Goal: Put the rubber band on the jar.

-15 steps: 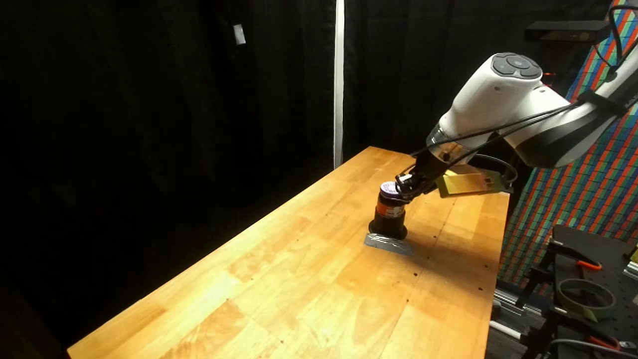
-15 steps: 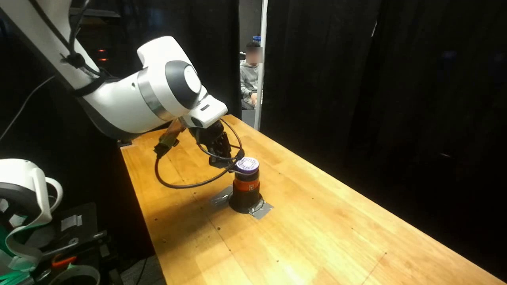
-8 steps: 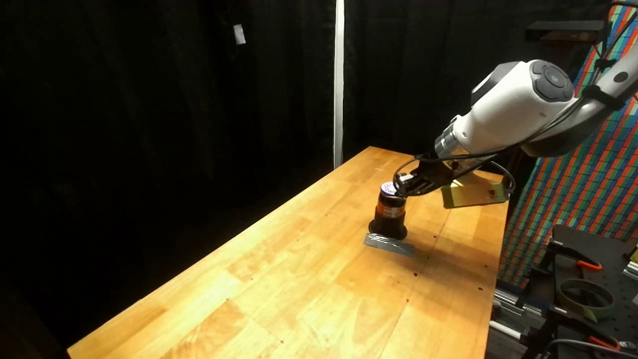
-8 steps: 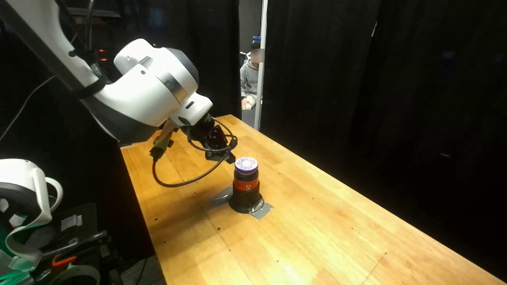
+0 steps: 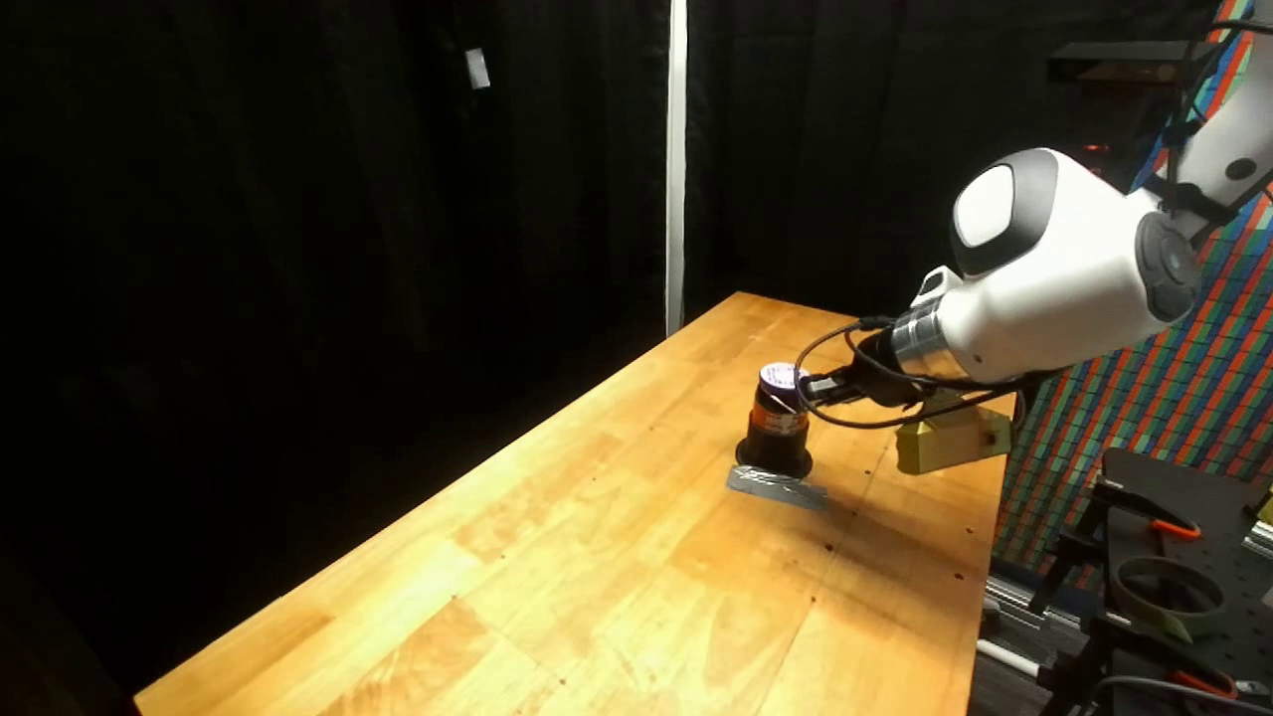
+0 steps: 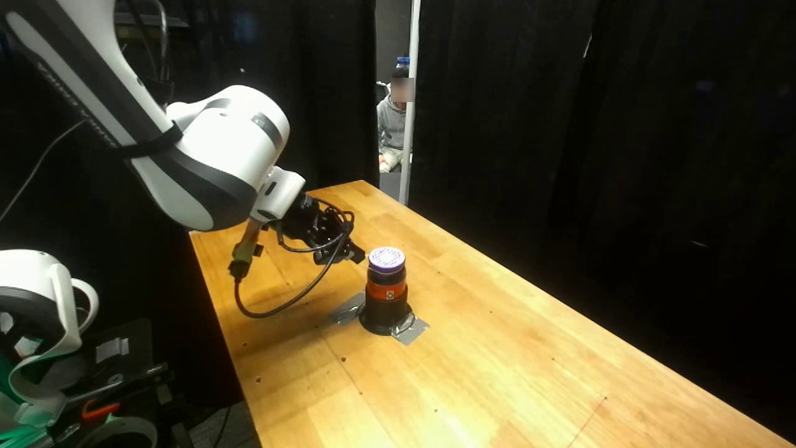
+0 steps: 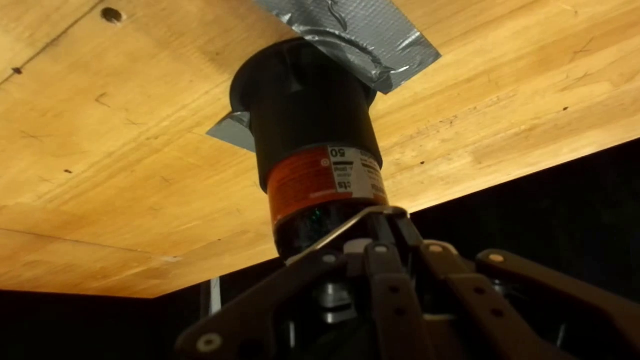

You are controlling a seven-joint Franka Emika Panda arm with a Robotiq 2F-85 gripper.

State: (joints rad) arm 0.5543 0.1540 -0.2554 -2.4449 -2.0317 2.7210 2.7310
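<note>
The jar, dark with an orange-red label (image 5: pixel 779 422) and a pale purple-edged lid, stands upright in a black holder in both exterior views (image 6: pixel 387 290). In the wrist view the jar (image 7: pixel 300 180) appears upside down, its lid hidden behind the gripper. My gripper (image 5: pixel 811 386) is beside the jar just below lid height; it also shows in an exterior view (image 6: pixel 359 255). Its fingertips (image 7: pixel 393 217) are close together at the thin pale rubber band (image 7: pixel 342 229), which runs taut from them across the jar's dark upper part. The band's far side is hidden.
Grey tape (image 6: pixel 411 330) fixes the black holder (image 7: pixel 310 115) to the wooden table (image 5: pixel 597 557). A cable (image 6: pixel 273 313) loops below the wrist. A side cart holds a tape roll (image 5: pixel 1172 597). Black curtains (image 5: pixel 348 249) line the far side. A person (image 6: pixel 392 124) sits beyond.
My gripper has drawn back from over the lid's edge to beside the jar and slightly lower, while the arm turned. A pale band line now crosses the jar's side. The jar has not moved.
</note>
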